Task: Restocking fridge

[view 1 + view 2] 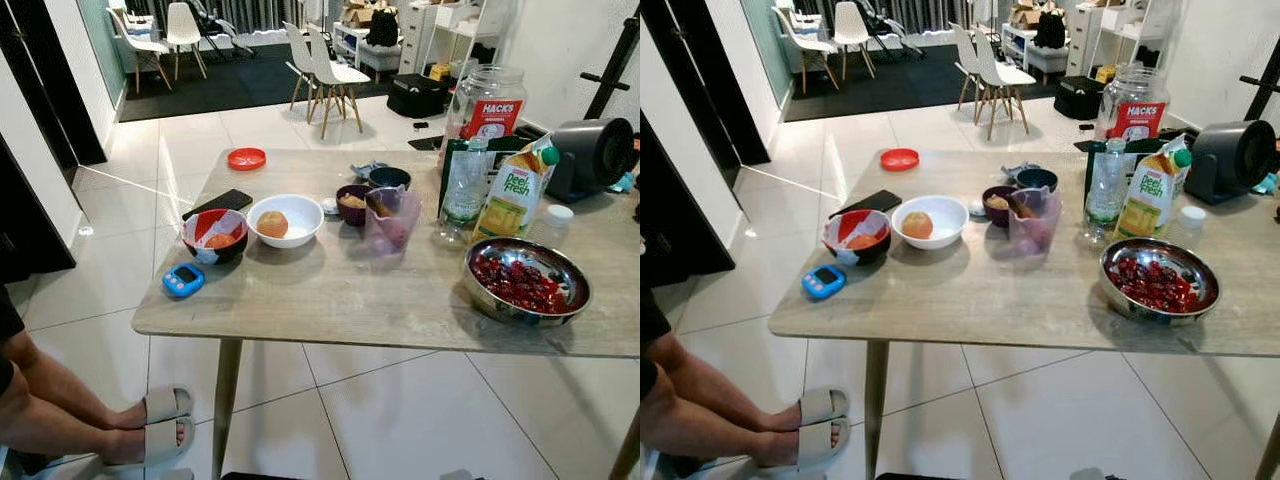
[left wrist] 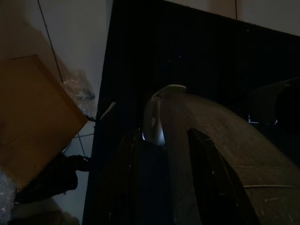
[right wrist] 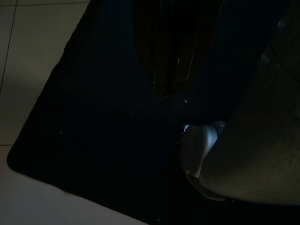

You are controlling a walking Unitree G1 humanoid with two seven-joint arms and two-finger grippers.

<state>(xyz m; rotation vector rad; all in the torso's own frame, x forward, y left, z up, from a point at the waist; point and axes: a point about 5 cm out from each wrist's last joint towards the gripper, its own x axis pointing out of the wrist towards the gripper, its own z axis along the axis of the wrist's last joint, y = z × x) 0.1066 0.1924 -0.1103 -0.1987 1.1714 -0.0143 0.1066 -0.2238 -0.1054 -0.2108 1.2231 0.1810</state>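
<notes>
From the head camera, a pale wooden table (image 1: pixel 330 295) stands on white floor tiles and carries the goods to be put away. A steel bowl of red fruit (image 1: pixel 527 279) sits at about four o'clock from the table's middle, near the front edge. Behind it, at two o'clock, a Peel Fresh juice carton (image 1: pixel 515 190) stands upright just beside a clear water bottle (image 1: pixel 464 188), with a big Hacks jar (image 1: pixel 487 105) farther back. Toward the centre is a clear plastic cup (image 1: pixel 391 222), and at ten o'clock from it a white bowl (image 1: pixel 285 220) holding a round orange fruit. A red-and-white bowl (image 1: pixel 215 236) sits just left of that, a blue timer (image 1: pixel 183 280) at its seven o'clock, a black phone (image 1: pixel 218 203) behind. A red lid (image 1: pixel 246 158) lies near the far left edge. A person's legs in pale slippers (image 1: pixel 165 425) rest at the lower left. In the left wrist view, very dark, the left gripper (image 2: pixel 164 187) hangs idle over a black mat; its fingers look apart. In the right wrist view the right gripper (image 3: pixel 171 70) hangs in shade; whether it is spread or pressed together I cannot tell.
</notes>
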